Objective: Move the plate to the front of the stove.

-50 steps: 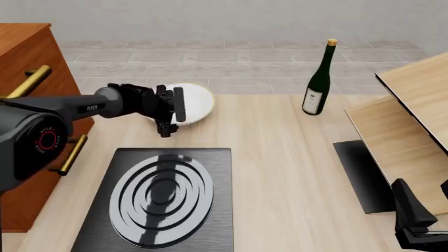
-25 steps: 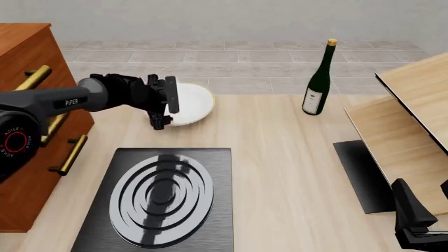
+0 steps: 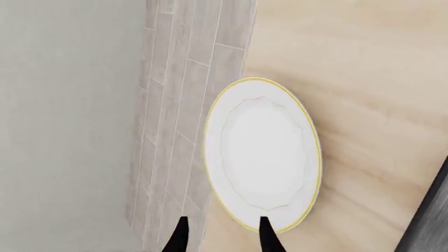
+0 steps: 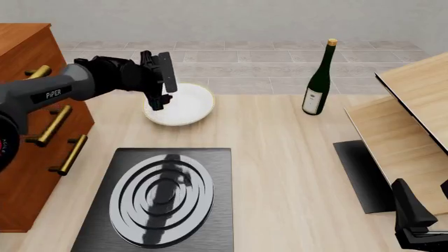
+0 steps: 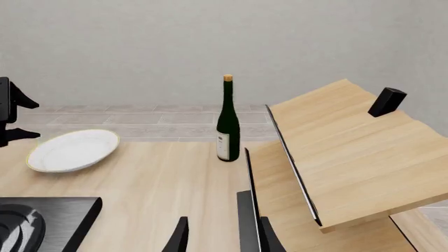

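The plate (image 4: 183, 106) is white with a thin gold rim and lies flat near the table's far edge, beyond the stove (image 4: 162, 197). The stove is a black slab with silver rings at the front left. My left gripper (image 4: 164, 93) hovers open over the plate's left rim. In the left wrist view the plate (image 3: 263, 155) fills the middle, and one of the fingertips (image 3: 268, 237) overlaps its rim with nothing gripped. My right gripper (image 4: 414, 223) rests low at the front right, open and empty. The right wrist view shows the plate (image 5: 73, 149) and a corner of the stove (image 5: 45, 218).
A green wine bottle (image 4: 318, 86) stands at the far right of centre. A wooden cabinet (image 4: 24, 68) with gold handles flanks the left side. A tilted wooden rack (image 4: 416, 113) and a plain black mat (image 4: 362, 176) occupy the right.
My left gripper has risen and shifted slightly to the left, from the plate's near-left side to above its left rim. The plate and the right arm have stayed put.
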